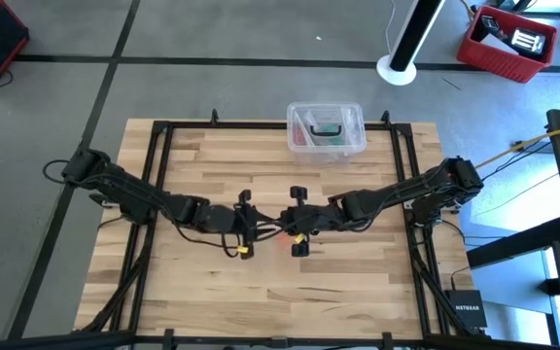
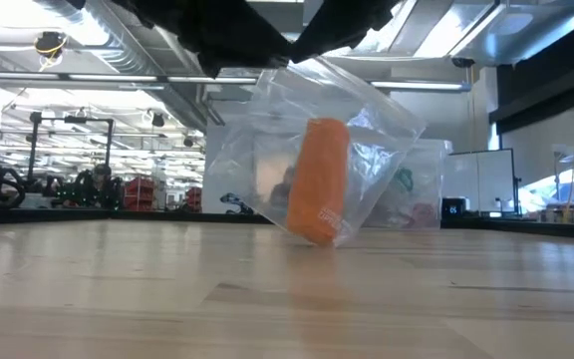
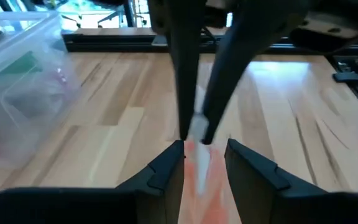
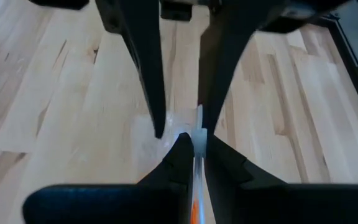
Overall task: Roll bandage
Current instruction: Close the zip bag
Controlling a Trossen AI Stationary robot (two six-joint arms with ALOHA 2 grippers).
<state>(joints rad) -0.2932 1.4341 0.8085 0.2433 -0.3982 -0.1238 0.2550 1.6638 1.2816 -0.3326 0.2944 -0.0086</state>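
right claw (image 4: 193,144): clamped on clear bag's (image 2: 367,130) top edge | left claw (image 3: 205,160): fingers apart beside bag | bandage (image 2: 319,179): rolled, tilted inside bag, frame centre, bag corner above surface (image 2: 267,309)

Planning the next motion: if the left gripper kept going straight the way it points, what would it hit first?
Most likely the right gripper, whose fingertips pinch the clear bag's edge just beyond the left gripper. Depth is hard to judge.

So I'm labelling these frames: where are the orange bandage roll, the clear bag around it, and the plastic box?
orange bandage roll (image 2: 319,179), low view, middle of its side.
clear bag (image 2: 382,130), low view, upper wall beside the roll.
plastic box (image 1: 354,117), high view, right rim.
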